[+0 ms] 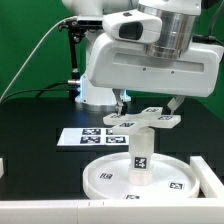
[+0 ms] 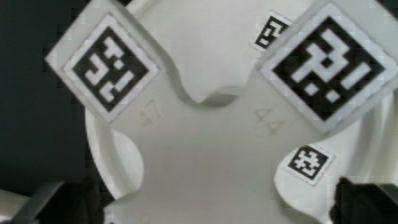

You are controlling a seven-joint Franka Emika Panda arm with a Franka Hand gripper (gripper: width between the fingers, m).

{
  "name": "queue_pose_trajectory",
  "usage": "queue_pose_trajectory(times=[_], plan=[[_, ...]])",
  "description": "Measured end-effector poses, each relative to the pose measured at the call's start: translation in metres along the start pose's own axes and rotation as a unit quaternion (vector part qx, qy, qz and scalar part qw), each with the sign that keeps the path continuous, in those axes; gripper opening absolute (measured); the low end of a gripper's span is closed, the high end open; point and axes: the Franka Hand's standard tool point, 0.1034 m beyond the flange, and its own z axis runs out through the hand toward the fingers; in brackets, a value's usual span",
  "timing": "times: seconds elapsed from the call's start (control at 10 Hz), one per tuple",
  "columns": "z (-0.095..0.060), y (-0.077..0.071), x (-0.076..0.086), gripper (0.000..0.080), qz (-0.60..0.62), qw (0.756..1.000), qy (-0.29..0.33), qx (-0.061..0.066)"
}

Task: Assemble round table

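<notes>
On top of the post (image 1: 142, 152) in the disc's (image 1: 105, 178) middle sits the cross foot (image 1: 143, 119), gripper (image 1: 146, 104) hanging over it at 12 o'clock, jaws wide open, holding nothing

1. the bench (image 1: 30, 125) has a black top that fills most of the exterior view.
2. the marker board (image 1: 82, 136), a thin flat white sheet printed with black square tags, lies flat on the bench near the centre of the exterior view.
3. a green backdrop (image 1: 25, 45) stands behind the bench, toward 10 o'clock.
4. a pale raised edge (image 1: 40, 208) runs along the bench's near side, at 6 o'clock.
5. a black cable (image 1: 35, 62) slants down across the backdrop toward the bench.
</notes>
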Motion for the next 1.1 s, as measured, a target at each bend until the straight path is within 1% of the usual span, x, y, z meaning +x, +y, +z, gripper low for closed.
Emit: queue_pose_trajectory(times=[0.1, 0.2, 0.3, 0.4, 0.5, 0.6, 0.7, 0.8, 1.0, 1.1], plan=[[0.000, 0.000, 0.000, 0.0649, 0.000, 1.000, 0.000, 0.000], [0.001, 0.002, 0.000, 0.0649, -0.006, 1.000, 0.000, 0.025], [0.002, 0.007, -0.001, 0.0649, 0.001, 0.998, 0.002, 0.063], [0.004, 0.015, -0.001, 0.0649, 0.008, 0.996, 0.005, 0.091], [0.005, 0.020, -0.002, 0.0649, 0.011, 0.994, 0.007, 0.111], [0.006, 0.026, -0.003, 0.0649, 0.015, 0.992, 0.009, 0.124], [0.007, 0.030, -0.005, 0.0649, 0.020, 0.991, 0.008, 0.134], [0.007, 0.031, -0.004, 0.0649, 0.021, 0.991, 0.009, 0.132], [0.004, 0.028, 0.003, 0.0649, 0.031, 0.991, 0.023, 0.129], [-0.002, 0.026, 0.008, 0.0649, 0.036, 0.991, 0.036, 0.127]])
